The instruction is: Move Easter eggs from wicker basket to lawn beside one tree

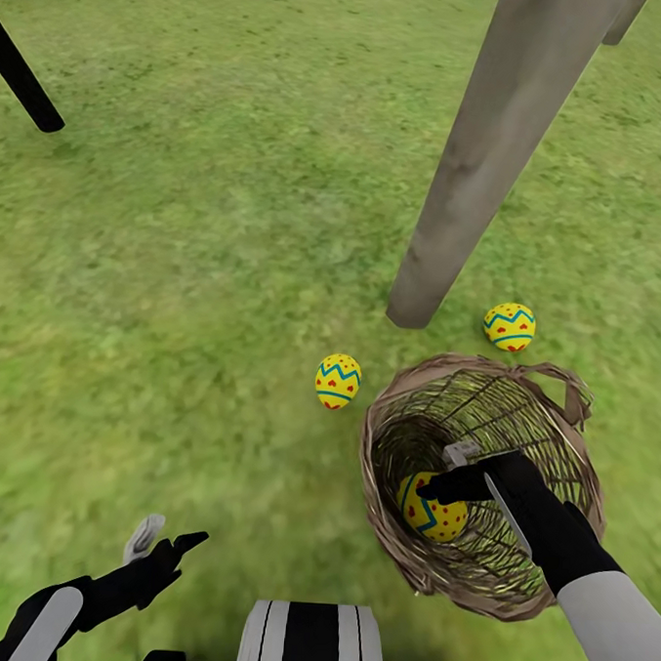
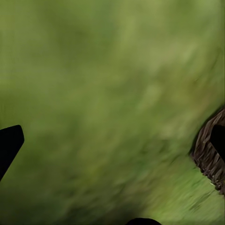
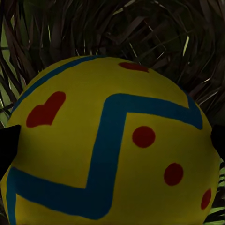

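Lawn (image 1: 178, 263): mottled green grass across the whole head view; seen as blurred green in the left wrist view.

Tree (image 1: 498, 155): thick pale grey-beige trunk, upper right of the head view, slanting down to its foot just right of centre. A second branch or trunk stub shows at the top right edge.

Thin black trunk (image 1: 28, 82): upper left edge of the head view, well apart from everything else.

Egg one (image 1: 338, 381): yellow, blue zigzag, red marks. Lies on the grass at centre frame, left of the basket and near the tree's foot.

Egg two (image 1: 510, 326): same pattern. Lies on the grass at right of centre, just right of the tree's foot, above the basket.

Wicker basket (image 1: 396, 530): tan-brown open weave, lower right of the head view, tipped so its mouth faces the camera; one loop handle shows at its upper right rim. Its edge also appears at the right side of the left wrist view.

Egg three (image 1: 436, 518): inside the basket, low on its left inner side. In the right wrist view it looms very close, wicker behind it, a dark fingertip at each side edge.

Right gripper (image 1: 454, 473): reaches into the basket, fingers spread to either side of egg three, not closed on it.

Left gripper (image 1: 166, 541): lower left of the head view, above bare grass, fingers parted, holding nothing.

Robot trunk (image 1: 309, 642): white and black, bottom centre.
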{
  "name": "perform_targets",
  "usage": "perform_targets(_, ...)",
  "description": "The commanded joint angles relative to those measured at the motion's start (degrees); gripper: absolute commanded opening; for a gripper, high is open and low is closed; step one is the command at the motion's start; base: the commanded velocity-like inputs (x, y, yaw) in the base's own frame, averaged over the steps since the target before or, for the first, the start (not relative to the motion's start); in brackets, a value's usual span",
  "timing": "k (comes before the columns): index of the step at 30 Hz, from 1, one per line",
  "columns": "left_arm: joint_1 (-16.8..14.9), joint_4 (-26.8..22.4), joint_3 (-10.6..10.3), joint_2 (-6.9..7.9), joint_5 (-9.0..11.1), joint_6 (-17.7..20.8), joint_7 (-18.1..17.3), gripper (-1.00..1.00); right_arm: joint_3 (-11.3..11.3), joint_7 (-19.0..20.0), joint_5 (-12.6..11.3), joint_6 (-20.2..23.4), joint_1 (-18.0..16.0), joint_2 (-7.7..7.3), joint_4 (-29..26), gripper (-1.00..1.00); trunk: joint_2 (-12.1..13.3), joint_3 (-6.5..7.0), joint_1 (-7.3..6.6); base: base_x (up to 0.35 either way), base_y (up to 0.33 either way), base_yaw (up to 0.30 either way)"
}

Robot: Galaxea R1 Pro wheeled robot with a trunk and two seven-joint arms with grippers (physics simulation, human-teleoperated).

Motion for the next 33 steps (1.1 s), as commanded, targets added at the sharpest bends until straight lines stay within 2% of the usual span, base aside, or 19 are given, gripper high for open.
perform_targets(1,-0.03,-0.01,0.12,-0.01,-0.05,0.34,-0.21,1.0,0.09,0.08,0.03,0.35,0.01,-0.05,0.98,-1.0,-0.01,-0.06,0.0,0.0,0.0,0.0)
perform_targets(14,0.14,0.96,0.3,0.09,-0.81,-0.59,0.23,1.0,-0.01,0.07,0.0,0.43,0.01,-0.05,0.98,-1.0,-0.01,-0.09,0.0,0.0,0.0,0.0)
perform_targets(16,0.15,1.0,0.29,0.09,-0.84,-0.61,0.23,1.0,-0.02,0.05,0.02,0.43,0.01,-0.05,0.98,-1.0,0.02,0.35,-0.05,0.0,0.0,0.0)
perform_targets(23,0.15,1.02,0.38,0.09,-0.74,-0.63,0.23,1.0,-0.1,0.01,0.0,0.43,0.0,-0.05,0.98,-1.0,0.02,0.35,-0.05,0.0,0.0,0.0)
perform_targets(33,0.15,1.03,0.37,0.09,-0.77,-0.63,0.15,1.0,-0.14,0.01,0.06,0.43,0.25,-0.09,0.13,-1.0,0.15,2.57,-0.31,0.0,0.0,0.0)
